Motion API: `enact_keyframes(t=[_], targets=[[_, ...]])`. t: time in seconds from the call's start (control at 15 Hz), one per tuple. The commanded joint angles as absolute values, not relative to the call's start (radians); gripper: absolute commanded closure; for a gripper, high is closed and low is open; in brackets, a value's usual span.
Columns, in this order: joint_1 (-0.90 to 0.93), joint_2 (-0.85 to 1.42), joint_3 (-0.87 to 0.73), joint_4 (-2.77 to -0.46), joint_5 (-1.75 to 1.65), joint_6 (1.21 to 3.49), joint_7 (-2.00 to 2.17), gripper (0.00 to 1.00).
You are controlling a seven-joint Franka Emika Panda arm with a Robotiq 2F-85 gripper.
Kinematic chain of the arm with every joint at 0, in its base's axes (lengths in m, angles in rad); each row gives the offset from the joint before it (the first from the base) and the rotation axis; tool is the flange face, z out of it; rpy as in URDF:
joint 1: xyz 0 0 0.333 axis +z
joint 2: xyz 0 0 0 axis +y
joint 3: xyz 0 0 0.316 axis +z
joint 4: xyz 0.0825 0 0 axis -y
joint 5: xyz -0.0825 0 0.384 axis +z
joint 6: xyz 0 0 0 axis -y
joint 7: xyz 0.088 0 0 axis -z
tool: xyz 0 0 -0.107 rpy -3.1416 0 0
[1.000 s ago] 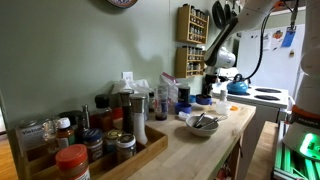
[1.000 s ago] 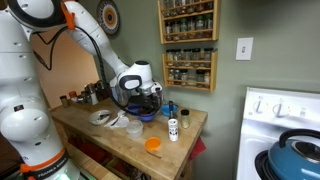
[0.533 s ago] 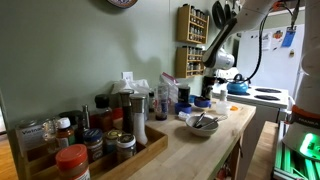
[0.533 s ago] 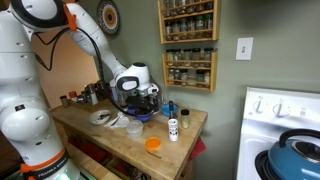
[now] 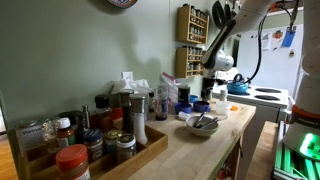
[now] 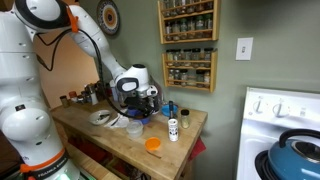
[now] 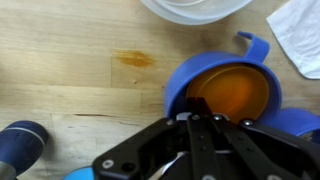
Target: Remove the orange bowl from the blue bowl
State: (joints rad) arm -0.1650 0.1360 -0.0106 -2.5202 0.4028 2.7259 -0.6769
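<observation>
In the wrist view the orange bowl (image 7: pixel 232 92) sits nested inside the blue bowl (image 7: pixel 180 78) on the wooden counter. My gripper (image 7: pixel 192 118) reaches in from the bottom edge. Its fingers are pressed together at the near rim of the two bowls, and the exact contact is hidden under them. In both exterior views the gripper (image 6: pixel 138 103) (image 5: pixel 208 92) hangs low over the blue bowl (image 6: pixel 143 117). The orange bowl cannot be made out there.
A white bowl with metal utensils (image 5: pixel 203 123) (image 6: pixel 103 117) stands nearby, and a white bowl rim (image 7: pixel 195 8) lies just beyond the blue bowl. Also nearby are a white cloth (image 7: pixel 300 35), a small shaker (image 6: pixel 172 128), an orange disc (image 6: pixel 152 144), a blue kettle (image 6: pixel 298 150) and a spice crate (image 5: pixel 90 145).
The gripper has shifted slightly over the blue bowl and sits a little lower. The blue bowl has moved lower too, but the objects around it have not visibly moved.
</observation>
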Motion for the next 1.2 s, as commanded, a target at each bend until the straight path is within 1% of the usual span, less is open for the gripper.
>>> enact_keyframes(t=[0.0, 0.47, 0.93, 1.13], targets=[[-0.164, 0.141, -0.006, -2.523, 0.389, 2.721, -0.651, 1.00], [-0.167, 0.114, -0.012, -2.528, 0.375, 2.721, -0.643, 1.00], [-0.202, 0.062, -0.067, -2.454, 0.401, 2.561, -0.658, 1.00], [-0.210, 0.026, -0.098, -2.415, 0.413, 2.376, -0.692, 1.00]])
